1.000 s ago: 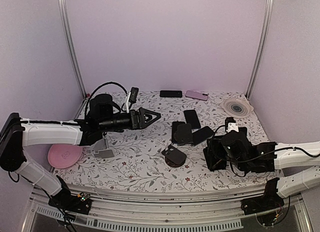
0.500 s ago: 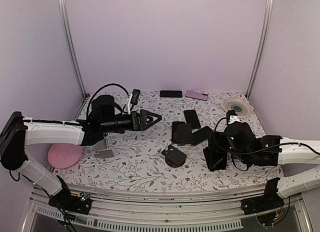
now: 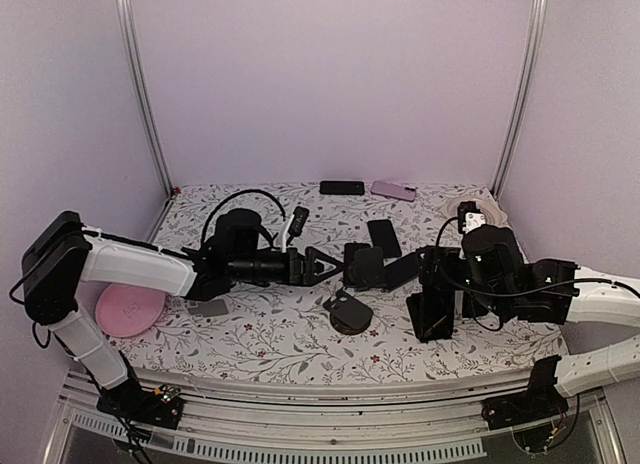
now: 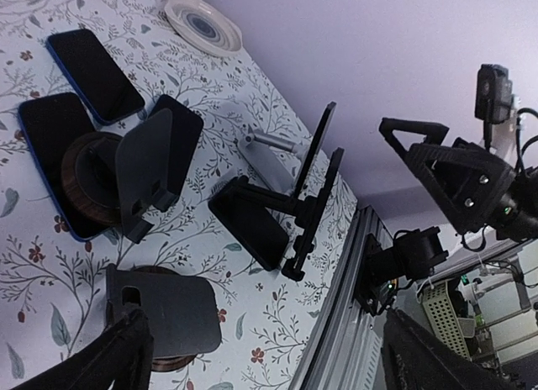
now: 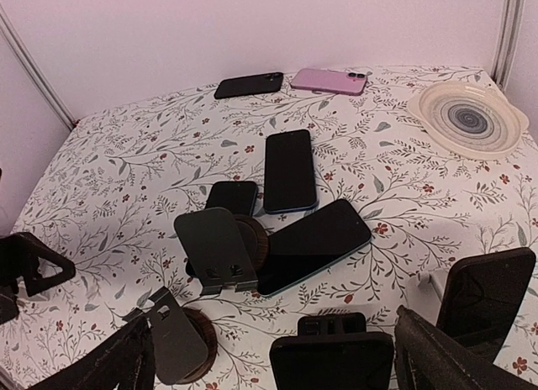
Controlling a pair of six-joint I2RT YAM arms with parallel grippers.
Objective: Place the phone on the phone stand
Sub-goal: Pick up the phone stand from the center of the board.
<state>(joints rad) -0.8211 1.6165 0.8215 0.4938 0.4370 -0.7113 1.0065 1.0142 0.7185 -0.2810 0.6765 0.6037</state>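
Room: walls [image 3: 330, 84] close the table [image 3: 280, 334] at the back and both sides, and the rail [image 3: 330, 399] runs along the bottom of the overhead frame. There's bare cloth lower centre and centre left. The middle is crowded. Pink disc [image 3: 128, 310] sits lower left of the overhead frame, plate [image 5: 469, 117] upper right of the right wrist frame.

Phones, right wrist frame:
- straight phone [image 5: 290, 170]: centre, flat, screen up, long axis up-down in the frame.
- angled phone [image 5: 313, 245]: just below it, flat, long axis lower left to upper right. Its lower-left end meets the round-base stand [image 5: 214, 247]; can't tell if it touches or overlaps.
- black phone [image 5: 248, 85] and pink phone [image 5: 329, 81]: top of frame, long axes roughly along the back edge.

No phone is on a stand. Second round-base stand [image 5: 176, 339] is lower left, folding stand [image 5: 332, 361] bottom centre.

Arms, overhead frame:
- My left arm [image 3: 130, 267] reaches nearly level from the left edge to centre. Left gripper [image 3: 330, 267] points right, jaws spread wide, nothing in them, tips just left of the round-base stand.
- My right arm [image 3: 600, 304] comes in from the right edge. Right gripper [image 5: 275, 324] is also spread wide and holds nothing. In its wrist frame the folding stand's top shows between the fingers; contact can't be told.
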